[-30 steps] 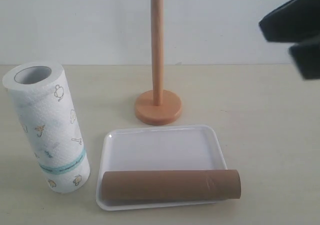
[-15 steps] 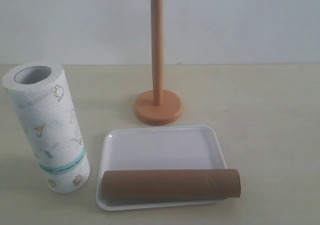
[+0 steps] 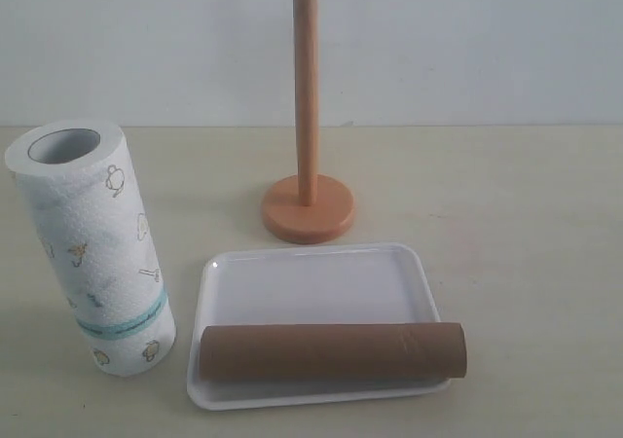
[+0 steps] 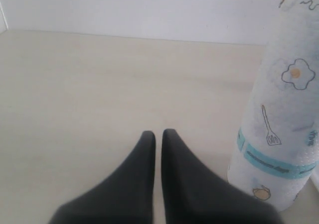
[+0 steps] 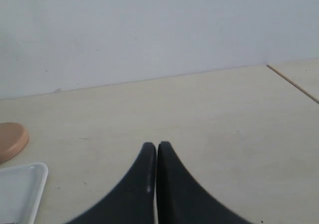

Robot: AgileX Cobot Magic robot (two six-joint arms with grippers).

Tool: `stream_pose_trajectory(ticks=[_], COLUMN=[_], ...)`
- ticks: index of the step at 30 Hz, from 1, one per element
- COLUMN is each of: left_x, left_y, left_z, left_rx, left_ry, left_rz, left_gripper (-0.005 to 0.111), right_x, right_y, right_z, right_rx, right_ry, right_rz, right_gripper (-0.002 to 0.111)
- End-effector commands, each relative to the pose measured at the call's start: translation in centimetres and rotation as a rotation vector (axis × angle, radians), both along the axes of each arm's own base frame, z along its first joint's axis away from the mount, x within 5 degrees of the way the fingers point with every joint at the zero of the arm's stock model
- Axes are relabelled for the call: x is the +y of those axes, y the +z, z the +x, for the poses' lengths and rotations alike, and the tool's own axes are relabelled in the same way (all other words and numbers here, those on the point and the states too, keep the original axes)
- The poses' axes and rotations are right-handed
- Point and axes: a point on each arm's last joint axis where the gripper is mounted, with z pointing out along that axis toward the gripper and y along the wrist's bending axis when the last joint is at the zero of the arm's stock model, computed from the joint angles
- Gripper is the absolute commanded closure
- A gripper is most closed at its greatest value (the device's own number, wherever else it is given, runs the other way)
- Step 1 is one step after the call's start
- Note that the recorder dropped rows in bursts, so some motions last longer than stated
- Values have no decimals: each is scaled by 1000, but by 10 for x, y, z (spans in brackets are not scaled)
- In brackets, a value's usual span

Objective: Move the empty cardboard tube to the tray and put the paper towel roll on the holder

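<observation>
One half of the job is looking done to us: the long brown hollow cardboard tube (image 3: 333, 352) is lying on its side in the flat white plastic tray (image 3: 311, 282), along the rim facing the counter's near edge. One end is jutting just past the rim on the right arm's side.

We are judging the thick white printed paper towel roll (image 3: 92, 248) to be the next thing to handle. It is standing on end towards the counter's left edge, just beside the tray and well apart from the orange-tan wooden holder (image 3: 307, 209), which is standing behind the tray towards the back edge.

The left gripper (image 4: 158, 133) is sitting low beside the roll with its jaws pressed together and nothing between them. The right gripper (image 5: 156, 144) is likewise closed and empty, over bare counter towards the right edge.

We are seeing three risks:
- Closed jaws moving in could shove the roll over onto the tray and send the tube rolling out.
- Soft paper could be giving under a squeeze, letting the roll slip.
- A core lowered off-centre could catch the thin pole and tip the holder.
</observation>
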Motion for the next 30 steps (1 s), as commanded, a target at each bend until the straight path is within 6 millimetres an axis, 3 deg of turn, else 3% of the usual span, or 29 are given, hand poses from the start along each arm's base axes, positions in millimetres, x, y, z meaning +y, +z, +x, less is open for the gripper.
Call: stream_pose_trajectory(ticks=[1,11,22,30], left_x=[0,0,0,0], left_y=[-1,-1,-1,-1], left_z=[0,0,0,0], left_rx=[-3,-3,-3,-3], left_ry=[1,1,1,1], left_rz=[-10,-10,-10,-10], left_gripper=[103,103,103,103], right_x=[0,0,1,9], right_y=[-4,-15,-14,-14], right_z=[0,-2,-3,-3], right_rx=[3,121,115,106], right_ry=[2,16,23,180], right_rz=[-23,-64,-69,-129], right_gripper=[108,108,108,108])
